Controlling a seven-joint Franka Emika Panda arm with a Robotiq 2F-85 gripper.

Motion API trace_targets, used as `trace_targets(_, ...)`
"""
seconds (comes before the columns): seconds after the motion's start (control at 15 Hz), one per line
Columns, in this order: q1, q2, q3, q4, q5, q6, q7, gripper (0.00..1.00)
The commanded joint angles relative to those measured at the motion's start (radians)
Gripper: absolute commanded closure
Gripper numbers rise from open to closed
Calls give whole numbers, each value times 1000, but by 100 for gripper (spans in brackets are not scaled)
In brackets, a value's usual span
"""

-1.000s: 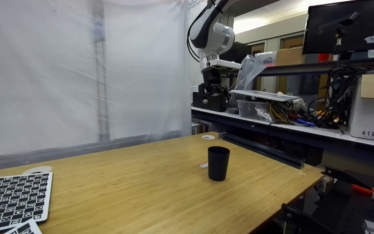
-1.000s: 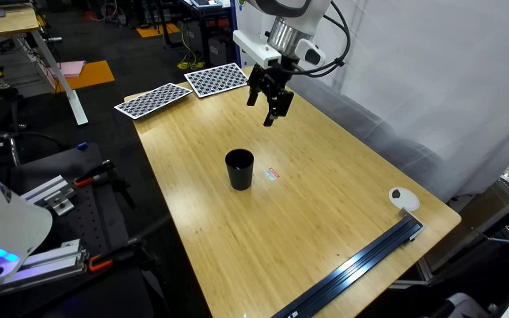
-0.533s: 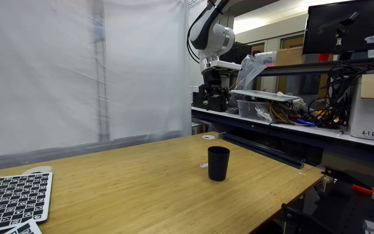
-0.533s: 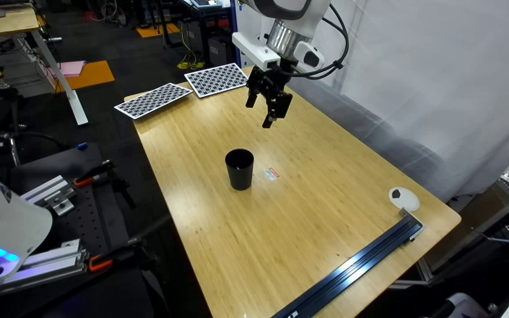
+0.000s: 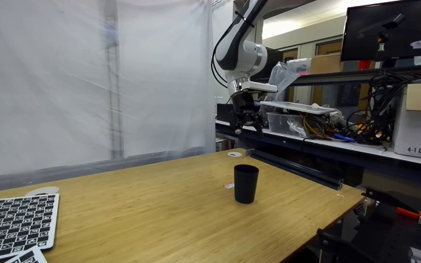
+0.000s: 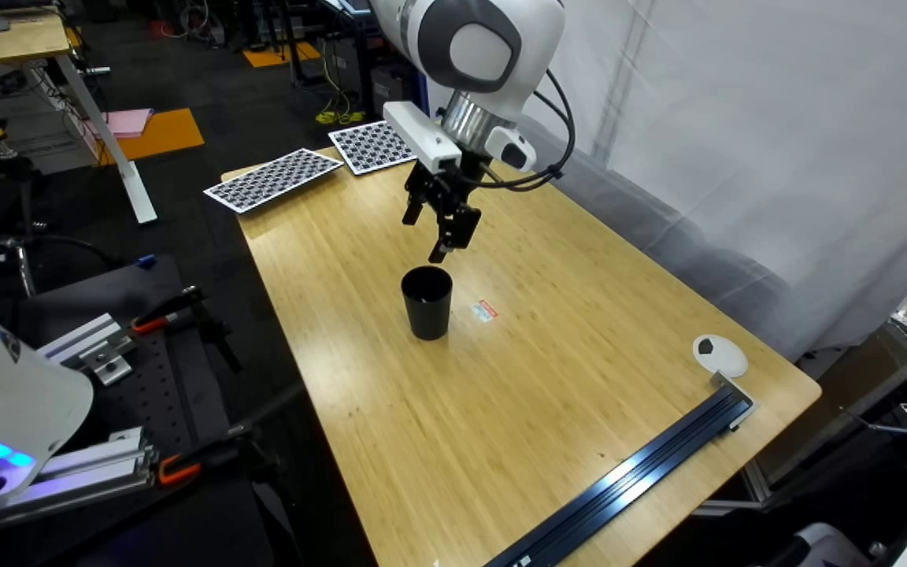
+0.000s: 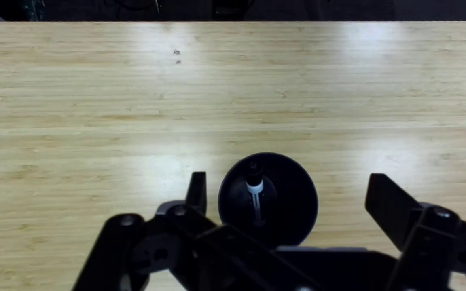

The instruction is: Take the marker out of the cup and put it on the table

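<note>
The black cup (image 5: 246,185) stands upright on the wood-grain table (image 5: 141,215); the cup (image 6: 427,313) and the table (image 6: 548,394) show in both exterior views. In the wrist view the marker (image 7: 255,188) leans inside the cup (image 7: 297,198), its black end with a white band up near the rim. The marker is hidden inside the cup in both exterior views. My gripper (image 7: 288,176) is open and empty, above the cup, with the cup between its fingers in the wrist view but nearer the left finger. The gripper also shows in both exterior views (image 5: 249,133) (image 6: 423,239).
A dark metal rail (image 6: 627,480) lies along one end of the table. Two checkered boards (image 6: 272,181) (image 6: 371,147) lie at the opposite end. A small sticker (image 6: 484,310) is on the table beside the cup. A cluttered shelving bench (image 5: 353,146) stands beyond the rail.
My gripper has come down and moved over toward the cup, mostly in the last half second. It stays open. The cup has not moved.
</note>
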Motion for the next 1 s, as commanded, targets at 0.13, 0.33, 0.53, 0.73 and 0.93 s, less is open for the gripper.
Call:
trace_targets(0.13,-7,-2,7,-97,0,74,-26,0)
trace_targets(0.33,-3,18,8,-103,-8,80,-30,0)
trace_targets(0.53,9,24,7,-90,-27,72,-21,0)
trace_targets(0.73,21,30,9,-76,-45,62,-22,0)
trace_targets(0.93,27,43,11,-62,-59,54,-27,0)
